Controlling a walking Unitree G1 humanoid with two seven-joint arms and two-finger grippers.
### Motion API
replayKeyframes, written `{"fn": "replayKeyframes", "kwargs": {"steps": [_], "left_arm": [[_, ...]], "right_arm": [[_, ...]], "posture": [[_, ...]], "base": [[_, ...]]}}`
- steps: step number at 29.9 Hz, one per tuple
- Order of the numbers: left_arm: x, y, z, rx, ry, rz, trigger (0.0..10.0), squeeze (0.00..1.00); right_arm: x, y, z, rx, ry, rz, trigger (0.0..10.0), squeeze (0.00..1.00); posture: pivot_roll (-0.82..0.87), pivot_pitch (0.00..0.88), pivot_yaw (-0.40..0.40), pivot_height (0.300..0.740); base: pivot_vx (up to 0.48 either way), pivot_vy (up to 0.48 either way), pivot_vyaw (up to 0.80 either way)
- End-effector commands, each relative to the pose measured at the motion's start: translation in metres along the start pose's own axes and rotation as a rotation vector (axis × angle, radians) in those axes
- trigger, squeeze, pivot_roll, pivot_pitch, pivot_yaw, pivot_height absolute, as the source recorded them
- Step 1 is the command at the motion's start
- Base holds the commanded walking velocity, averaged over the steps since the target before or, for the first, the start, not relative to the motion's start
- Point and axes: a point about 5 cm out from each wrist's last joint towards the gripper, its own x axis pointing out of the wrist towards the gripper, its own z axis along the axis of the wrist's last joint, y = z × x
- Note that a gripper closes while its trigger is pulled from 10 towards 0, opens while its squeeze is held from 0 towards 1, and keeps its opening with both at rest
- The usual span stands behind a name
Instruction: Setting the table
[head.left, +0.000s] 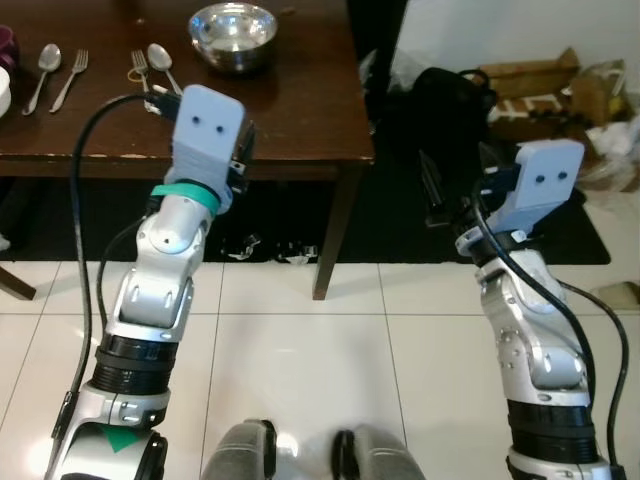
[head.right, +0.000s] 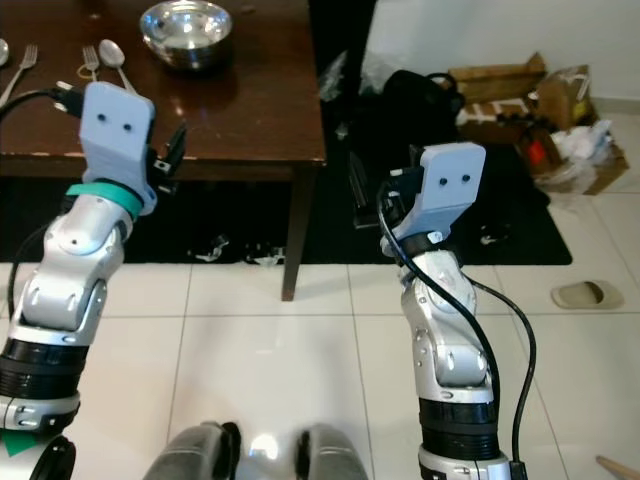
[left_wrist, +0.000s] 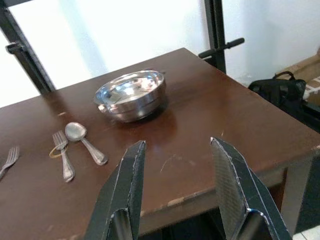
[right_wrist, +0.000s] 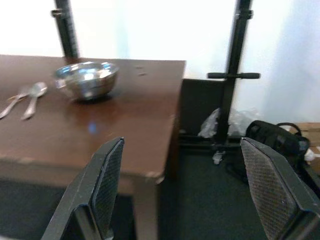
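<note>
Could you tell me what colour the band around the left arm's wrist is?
Green; the band shows best in the left eye view.

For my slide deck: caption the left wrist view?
Open left end effector above the wooden table's edge, facing a steel bowl, spoon and fork.

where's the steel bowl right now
The steel bowl sits on the dark wooden table near its far right part, just right of a fork and spoon pair, ahead of the left gripper.
</note>
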Motion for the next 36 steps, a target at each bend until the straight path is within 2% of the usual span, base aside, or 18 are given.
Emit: {"fn": "replayKeyframes", "kwargs": {"steps": [1,3,6,18,25,36], "left_arm": [[0.000,-0.006,-0.002,0.005,0.008,-0.023,10.0,0.00],[0.000,-0.008,-0.001,0.003,0.006,-0.033,10.0,0.00],[0.000,-0.008,-0.001,0.003,0.004,-0.037,10.0,0.00],[0.000,-0.006,0.000,0.022,-0.007,-0.013,10.0,0.00],[0.001,-0.006,0.001,0.023,-0.012,-0.006,10.0,0.00],[-0.004,-0.015,0.004,0.009,-0.033,-0.121,10.0,0.00]], "right_arm": [[-0.001,-0.012,-0.003,0.000,0.020,-0.059,10.0,0.00],[-0.001,-0.020,-0.002,-0.005,0.019,-0.106,10.0,0.00],[-0.001,-0.022,-0.002,-0.004,0.017,-0.112,10.0,0.00],[-0.001,-0.006,0.000,0.026,-0.002,-0.007,10.0,0.00],[0.001,-0.007,0.000,0.025,-0.002,-0.012,10.0,0.00],[0.000,-0.009,-0.001,0.021,0.000,-0.020,10.0,0.00]], "posture": [[0.00,0.088,0.022,0.740],[0.00,0.088,0.023,0.740],[0.00,0.088,0.024,0.740],[0.01,0.079,0.023,0.740],[0.01,0.073,0.024,0.740],[0.01,0.064,0.026,0.740]], "base": [[0.458,0.000,0.00],[0.461,0.000,0.00],[0.459,0.000,0.00],[0.461,0.000,0.00],[0.456,0.000,0.00],[0.000,0.000,0.00]]}}
